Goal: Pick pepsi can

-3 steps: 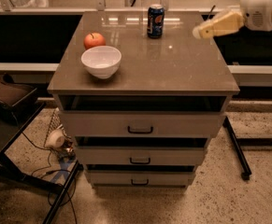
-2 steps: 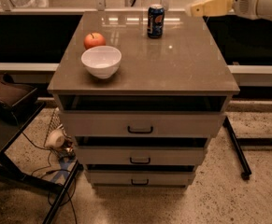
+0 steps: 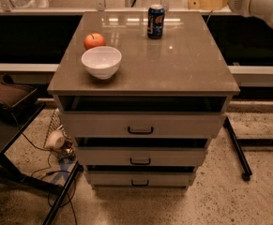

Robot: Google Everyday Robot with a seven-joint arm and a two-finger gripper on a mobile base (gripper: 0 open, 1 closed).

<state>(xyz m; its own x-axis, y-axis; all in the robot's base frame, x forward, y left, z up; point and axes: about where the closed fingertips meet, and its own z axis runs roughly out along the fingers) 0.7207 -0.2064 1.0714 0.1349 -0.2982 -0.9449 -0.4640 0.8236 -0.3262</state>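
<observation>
The pepsi can (image 3: 155,21) stands upright near the far edge of the brown cabinet top (image 3: 173,64), dark blue with a silver top. My gripper (image 3: 194,2) comes in from the upper right on a white arm, its cream tip pointing left. It is above and to the right of the can, apart from it, holding nothing that I can see.
A white bowl (image 3: 101,62) sits at the left of the top, with an orange-red fruit (image 3: 94,41) just behind it. The cabinet has three drawers (image 3: 140,125) below. A dark stand (image 3: 9,102) and cables are at the left on the floor. A rail runs behind.
My gripper has moved up and to the left, from the right side of the cabinet top toward the can. The can, bowl and fruit have not moved.
</observation>
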